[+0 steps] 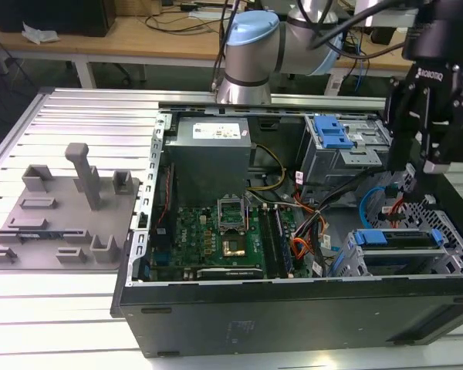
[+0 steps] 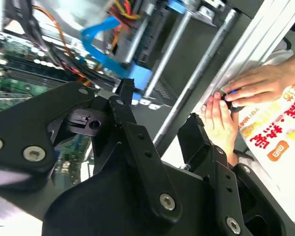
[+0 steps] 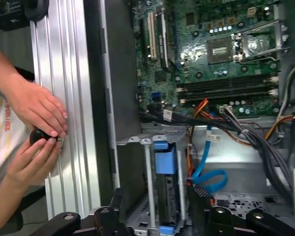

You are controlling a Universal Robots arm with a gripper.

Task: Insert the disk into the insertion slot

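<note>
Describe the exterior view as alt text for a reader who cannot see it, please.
The black gripper hangs above the disk, which sits in the light grey insertion slot at the exterior view's right. The slot is in an open computer case on a ribbed metal table.

I think this is a robotics lab or a workshop. My table [image 1: 77, 116] is made of ribbed aluminium profiles. An open computer case [image 1: 293, 316] lies on it, with the motherboard [image 1: 208, 231] bare. Beside it is a grey fixture plate [image 1: 54, 220]. Behind stand wooden benches [image 1: 139, 38] with cables [image 1: 193, 19].
</note>
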